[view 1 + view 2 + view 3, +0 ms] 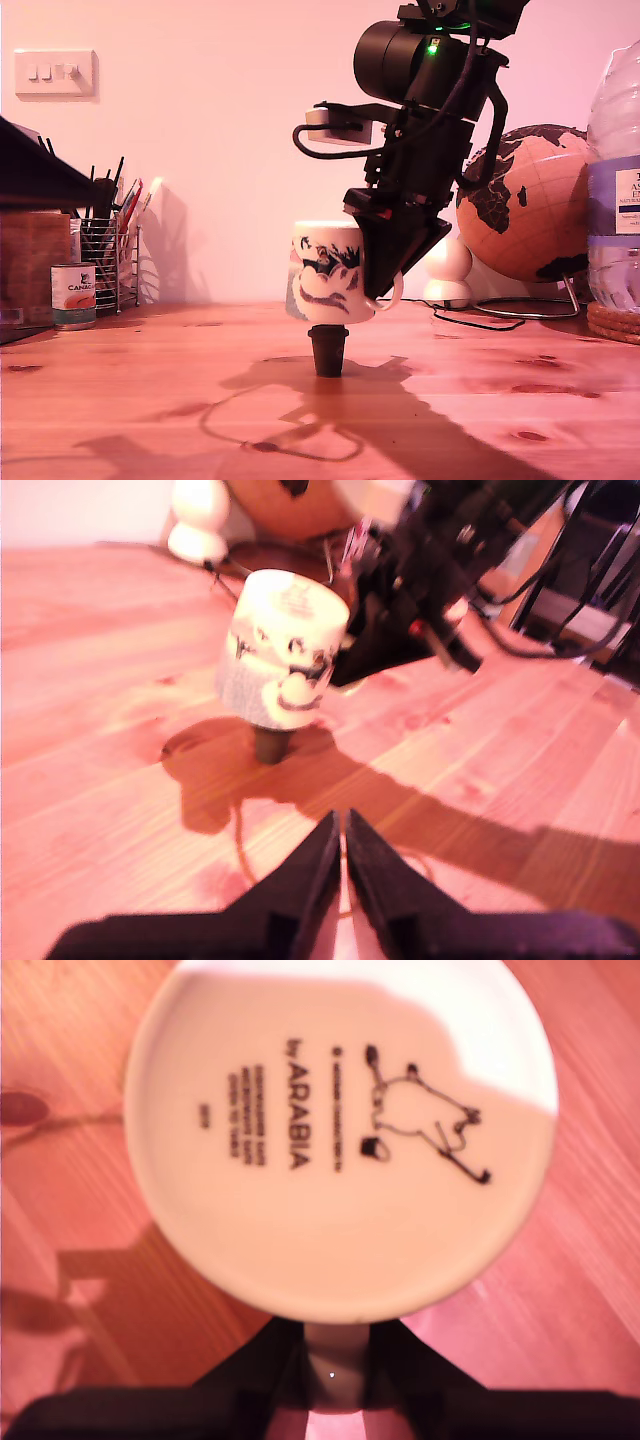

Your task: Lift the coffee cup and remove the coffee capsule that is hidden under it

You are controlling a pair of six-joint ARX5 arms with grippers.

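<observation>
Tin can (73,294): stands far to the exterior view's left on the tabletop (150,400), beside a wire pen holder (108,262); no part of the job.
Coffee cup (325,270): upside down, lifted clear of the tabletop, its base facing up in the second wrist view.
Coffee capsule (328,350): upright on the tabletop directly beneath the raised cup, now exposed, apparently just clear of the rim.
My second gripper (335,1365): clenched on the cup's handle, the arm reaching down steeply from above, jaws pointed downward.
My first gripper (343,865): jaws pressed together, grasping nothing, held low over the tabletop, aimed at the capsule, well apart from it.
Globe (530,205): behind, to the exterior view's right.
Risk: the rim hangs close above the capsule; any sag or swing would topple it. My first gripper must spread its jaws before it arrives, or it will shove the capsule away.
</observation>
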